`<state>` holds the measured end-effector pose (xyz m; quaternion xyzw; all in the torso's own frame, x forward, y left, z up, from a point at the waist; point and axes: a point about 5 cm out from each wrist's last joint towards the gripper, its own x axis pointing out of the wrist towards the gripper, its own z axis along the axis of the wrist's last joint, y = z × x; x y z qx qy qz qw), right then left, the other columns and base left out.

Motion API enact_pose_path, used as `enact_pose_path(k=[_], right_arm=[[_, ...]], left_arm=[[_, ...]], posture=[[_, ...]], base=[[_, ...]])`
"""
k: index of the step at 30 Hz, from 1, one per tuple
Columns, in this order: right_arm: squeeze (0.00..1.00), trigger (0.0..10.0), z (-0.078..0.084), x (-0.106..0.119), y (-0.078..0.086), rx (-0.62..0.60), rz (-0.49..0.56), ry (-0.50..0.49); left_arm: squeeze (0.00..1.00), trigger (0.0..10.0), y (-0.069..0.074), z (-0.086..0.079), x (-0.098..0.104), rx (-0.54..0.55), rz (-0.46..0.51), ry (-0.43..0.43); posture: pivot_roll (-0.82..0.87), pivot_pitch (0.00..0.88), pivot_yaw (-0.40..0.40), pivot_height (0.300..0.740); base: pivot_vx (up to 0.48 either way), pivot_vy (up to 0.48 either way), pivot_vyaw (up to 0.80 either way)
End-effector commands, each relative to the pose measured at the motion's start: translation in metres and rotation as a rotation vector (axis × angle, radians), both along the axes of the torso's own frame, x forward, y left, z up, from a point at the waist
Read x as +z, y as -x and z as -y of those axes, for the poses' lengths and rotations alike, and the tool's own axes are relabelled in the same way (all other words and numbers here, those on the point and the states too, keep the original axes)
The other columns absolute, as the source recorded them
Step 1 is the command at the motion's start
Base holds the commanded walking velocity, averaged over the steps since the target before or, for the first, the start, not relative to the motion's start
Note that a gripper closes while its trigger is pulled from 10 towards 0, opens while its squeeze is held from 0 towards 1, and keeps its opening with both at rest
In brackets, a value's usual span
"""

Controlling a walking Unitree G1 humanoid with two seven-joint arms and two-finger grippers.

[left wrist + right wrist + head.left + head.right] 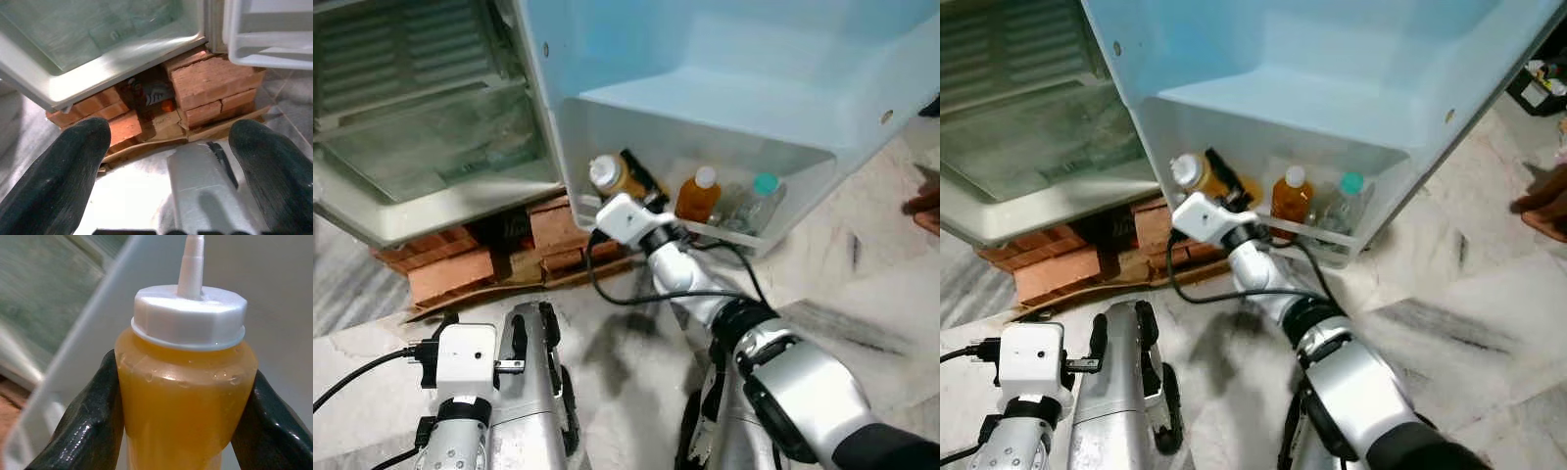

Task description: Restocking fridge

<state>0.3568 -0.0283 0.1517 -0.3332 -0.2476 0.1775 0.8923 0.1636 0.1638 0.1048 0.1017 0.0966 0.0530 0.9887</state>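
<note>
Right gripper (183, 396): your fingers (85, 431) are clamped on both sides of the yellow squeeze bottle (183, 382), just under its white cap.
Squeeze bottle: you hold it tilted inside the fridge door's bottom shelf (744, 238), at the shelf's end nearest the fridge body.
Beyond your right gripper: an orange bottle (698, 196) and a clear bottle with a teal cap (759, 199) stand further along the same shelf.
Left gripper (171, 161): your fingers are spread wide, holding nothing, low over the floor.
Ahead of your left gripper: bricks (215, 88) under the open fridge.
</note>
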Motion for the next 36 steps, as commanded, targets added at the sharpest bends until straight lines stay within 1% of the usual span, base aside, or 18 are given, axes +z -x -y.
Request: enact_pose_path(k=[1,4,6,8,10,11,12,13,14,15,16,17,24,27,32,34,35,36], right_arm=[[0.00,10.0,-0.001,0.003,-0.001,-0.002,0.015,0.000],[0.00,10.0,0.005,0.004,-0.004,-0.024,0.002,-0.011],[0.00,10.0,0.011,0.001,-0.007,-0.062,-0.048,-0.033],[0.00,10.0,0.017,-0.011,-0.008,-0.098,-0.156,-0.077],[0.00,10.0,0.018,-0.015,-0.008,-0.106,-0.191,-0.092],[0.00,10.0,0.024,-0.028,-0.007,-0.139,-0.306,-0.145],[0.00,10.0,0.024,-0.028,-0.007,-0.139,-0.306,-0.145],[0.00,10.0,0.028,-0.038,-0.005,-0.141,-0.408,-0.217],[0.00,10.0,0.031,-0.040,-0.005,-0.155,-0.418,-0.224],[0.50,10.0,0.033,-0.042,-0.005,-0.169,-0.425,-0.237],[0.50,10.0,0.035,-0.043,-0.005,-0.183,-0.435,-0.253],[1.00,10.0,0.037,-0.043,-0.005,-0.189,-0.437,-0.260],[1.00,10.0,0.042,-0.036,-0.010,-0.191,-0.433,-0.287],[1.00,10.0,0.043,-0.028,-0.014,-0.177,-0.430,-0.315],[1.00,10.0,0.043,-0.007,-0.021,-0.122,-0.369,-0.360],[1.00,10.0,0.043,-0.006,-0.021,-0.118,-0.366,-0.362],[1.00,10.0,0.042,0.003,-0.024,-0.087,-0.369,-0.427],[1.00,10.0,0.042,0.003,-0.024,-0.087,-0.369,-0.427]], left_arm=[[0.00,10.0,0.005,0.002,0.006,-0.001,-0.004,0.003],[0.00,10.0,0.008,0.004,0.009,-0.005,-0.002,0.009],[0.00,10.0,0.009,0.004,0.009,-0.002,-0.010,0.014],[0.00,10.0,0.012,0.004,0.007,-0.005,-0.024,0.016],[0.00,10.0,0.014,0.005,0.007,-0.006,-0.029,0.016],[0.00,10.0,0.017,0.006,0.006,-0.012,-0.044,0.018],[0.00,10.0,0.017,0.006,0.006,-0.012,-0.044,0.018],[0.00,10.0,0.018,0.007,0.005,-0.013,-0.059,0.017],[0.00,10.0,0.019,0.007,0.005,-0.012,-0.059,0.017],[0.00,10.0,0.019,0.006,0.006,-0.011,-0.060,0.017],[0.00,10.0,0.019,0.006,0.006,-0.010,-0.061,0.017],[0.00,10.0,0.019,0.006,0.005,-0.009,-0.063,0.016],[0.00,10.0,0.015,0.005,0.004,-0.015,-0.063,0.011],[0.00,10.0,0.009,0.003,0.003,-0.018,-0.060,0.005],[0.00,10.0,-0.002,0.001,0.000,-0.026,-0.044,-0.011],[0.00,10.0,-0.004,0.001,-0.001,-0.027,-0.043,-0.012],[0.00,10.0,-0.008,0.000,-0.001,-0.031,-0.038,-0.020],[0.00,10.0,-0.008,0.000,-0.001,-0.031,-0.038,-0.020]], posture=[[0.16,0.381,-0.008,0.522],[0.16,0.393,-0.006,0.522],[0.16,0.401,-0.006,0.522],[0.16,0.417,-0.002,0.522],[0.16,0.419,-0.003,0.522],[0.16,0.427,-0.004,0.522],[0.16,0.427,-0.004,0.522],[0.16,0.428,-0.004,0.522],[0.16,0.432,-0.003,0.522],[0.16,0.432,-0.003,0.522],[0.16,0.431,-0.003,0.522],[0.16,0.428,-0.002,0.522],[0.16,0.407,0.000,0.522],[0.15,0.388,-0.001,0.522],[0.14,0.341,0.000,0.522],[0.14,0.341,0.000,0.522],[0.13,0.319,0.002,0.522],[0.13,0.319,0.002,0.522]], base=[[0.000,0.000,0.00],[0.000,0.000,0.00],[0.000,0.000,0.00],[0.000,0.000,0.00],[0.000,0.000,0.00],[0.000,0.000,0.00],[0.000,0.000,0.00],[0.000,0.000,0.00],[0.000,0.000,0.00],[0.000,0.000,0.00],[0.000,0.000,0.00],[0.000,0.000,0.00],[0.000,0.000,0.00],[0.000,0.000,0.00],[0.000,0.000,0.00],[0.000,0.000,0.00],[0.000,0.000,0.00],[0.000,0.000,0.00]])
